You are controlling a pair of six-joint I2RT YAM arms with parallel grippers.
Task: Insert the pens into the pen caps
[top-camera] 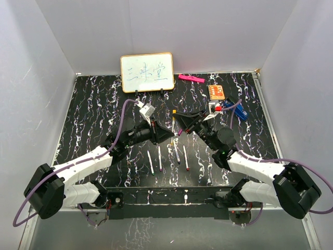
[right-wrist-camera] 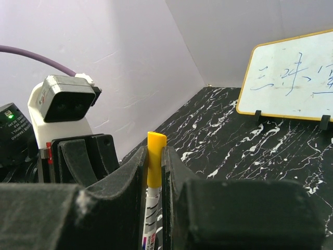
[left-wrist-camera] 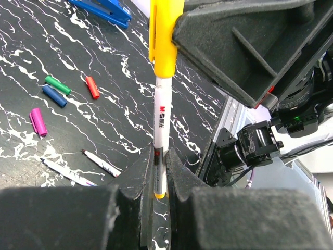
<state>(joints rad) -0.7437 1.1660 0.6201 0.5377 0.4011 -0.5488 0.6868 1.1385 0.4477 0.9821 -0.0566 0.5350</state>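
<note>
Between white walls [top-camera: 208, 31], marbled table [top-camera: 93, 112], pens [top-camera: 159, 158]

The top camera looks down from above and behind the arms [top-camera: 83, 161] at the table [top-camera: 104, 104]. The left wrist camera looks close along the left gripper [left-wrist-camera: 159, 182] towards the right gripper [right-wrist-camera: 154, 177]. The right wrist camera, set low, looks past the right gripper to the left gripper and whiteboard [right-wrist-camera: 291, 78]. All share the pen [left-wrist-camera: 161, 120] and yellow cap [left-wrist-camera: 165, 36].
</note>
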